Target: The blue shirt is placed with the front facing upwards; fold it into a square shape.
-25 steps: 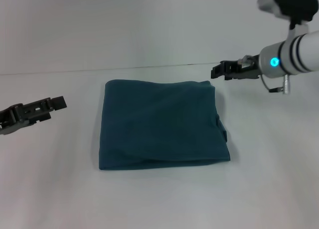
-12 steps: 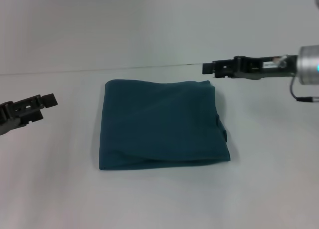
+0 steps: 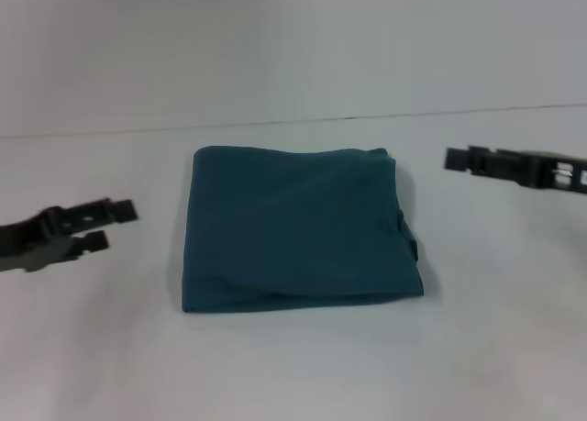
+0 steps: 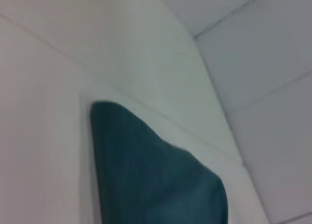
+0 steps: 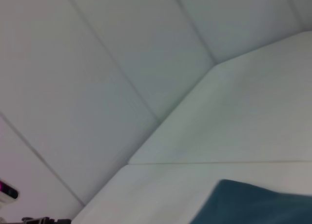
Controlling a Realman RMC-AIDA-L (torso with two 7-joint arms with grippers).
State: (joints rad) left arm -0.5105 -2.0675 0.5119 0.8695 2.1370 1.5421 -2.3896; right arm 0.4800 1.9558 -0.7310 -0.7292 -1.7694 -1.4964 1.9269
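The blue shirt [image 3: 303, 228] lies folded into a rough square in the middle of the white table, plain teal side up, with no lettering showing. My left gripper [image 3: 108, 227] hovers to the left of it, open and holding nothing, a clear gap away from the cloth. On the other side, my right gripper [image 3: 451, 160] hangs level with the shirt's far right corner and apart from it. Part of the blue shirt [image 4: 156, 180] shows in the left wrist view. One corner of the blue shirt [image 5: 258, 204] shows in the right wrist view.
The white table [image 3: 293, 366] runs back to a white wall, with a seam [image 3: 275, 124] across the table top behind the shirt. Nothing else lies on the table.
The right gripper has pulled back to the right and risen higher, away from the shirt's far right corner. The left gripper has shifted lower and slightly toward the shirt. The shirt has not moved.
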